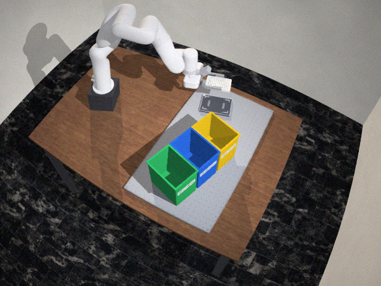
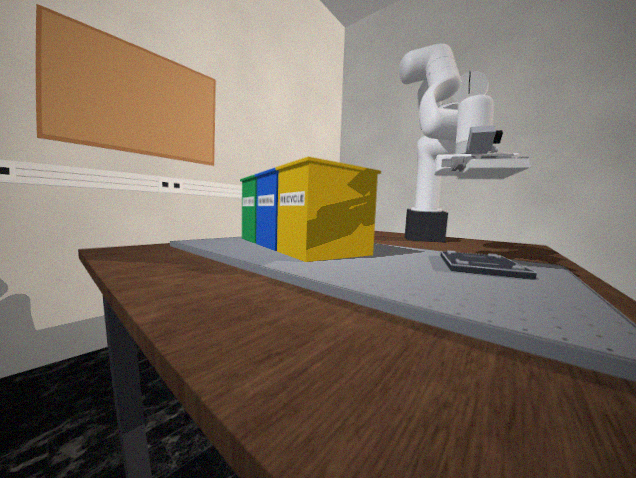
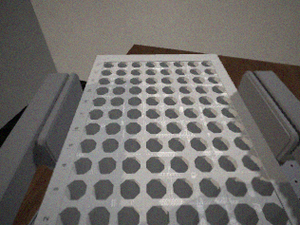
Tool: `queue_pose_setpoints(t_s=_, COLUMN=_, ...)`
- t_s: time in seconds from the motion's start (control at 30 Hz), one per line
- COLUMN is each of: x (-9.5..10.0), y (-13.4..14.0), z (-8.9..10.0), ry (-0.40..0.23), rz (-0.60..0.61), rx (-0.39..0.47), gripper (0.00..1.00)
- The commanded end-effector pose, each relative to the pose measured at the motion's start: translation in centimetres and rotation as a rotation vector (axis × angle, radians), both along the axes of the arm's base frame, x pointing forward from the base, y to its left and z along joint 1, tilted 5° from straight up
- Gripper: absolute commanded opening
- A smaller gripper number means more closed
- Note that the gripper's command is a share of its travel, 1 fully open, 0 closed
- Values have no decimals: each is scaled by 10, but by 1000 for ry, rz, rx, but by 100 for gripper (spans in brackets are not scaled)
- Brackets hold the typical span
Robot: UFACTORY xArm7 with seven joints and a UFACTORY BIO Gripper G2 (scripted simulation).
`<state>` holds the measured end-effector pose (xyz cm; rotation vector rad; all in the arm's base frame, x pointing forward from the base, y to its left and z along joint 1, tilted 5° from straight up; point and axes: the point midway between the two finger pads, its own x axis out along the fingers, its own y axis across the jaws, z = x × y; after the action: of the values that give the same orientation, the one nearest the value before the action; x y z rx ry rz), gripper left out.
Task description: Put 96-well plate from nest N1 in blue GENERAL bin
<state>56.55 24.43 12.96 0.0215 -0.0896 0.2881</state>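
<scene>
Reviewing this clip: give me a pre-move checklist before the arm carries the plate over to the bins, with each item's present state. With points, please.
1. 96-well plate (image 1: 218, 82) (image 2: 493, 167) (image 3: 154, 127) held between the gripper's (image 1: 212, 82) (image 3: 161, 118) fingers: ok.
2. Plate lifted off the plate nest (image 1: 215, 105) (image 2: 488, 264): ok, a gap shows beneath it.
3. Blue bin (image 1: 208, 166) (image 2: 266, 221), yellow bin (image 1: 226, 158) (image 2: 336, 215) and green bin (image 1: 172, 187) (image 2: 248, 218) upright: ok, all three.
4. Plate above the blue bin: not ok, it is out beyond the yellow one.
5. Plate high enough to pass over the yellow bin's rim: cannot tell.
</scene>
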Motion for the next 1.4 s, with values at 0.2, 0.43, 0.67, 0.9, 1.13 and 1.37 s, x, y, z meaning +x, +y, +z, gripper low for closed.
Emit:
queue_pose_setpoints(t_s=0.2, x=0, y=0, z=16, ry=-4, rz=0, rx=2, gripper=0)
queue_pose_setpoints(t_s=0.43, x=-1, y=0, z=27, ry=-4, rz=0, rx=2, gripper=0)
queue_pose_setpoints(t_s=0.67, x=-2, y=-1, z=35, ry=-4, rz=0, rx=2, gripper=0)
queue_pose_setpoints(t_s=0.9, x=-2, y=-1, z=39, ry=-4, rz=0, rx=2, gripper=0)
queue_pose_setpoints(t_s=1.13, x=-2, y=-1, z=39, ry=-4, rz=0, rx=2, gripper=0)
queue_pose_setpoints(t_s=1.37, x=2, y=-20, z=38, ry=3, rz=-199, rx=19, gripper=0)
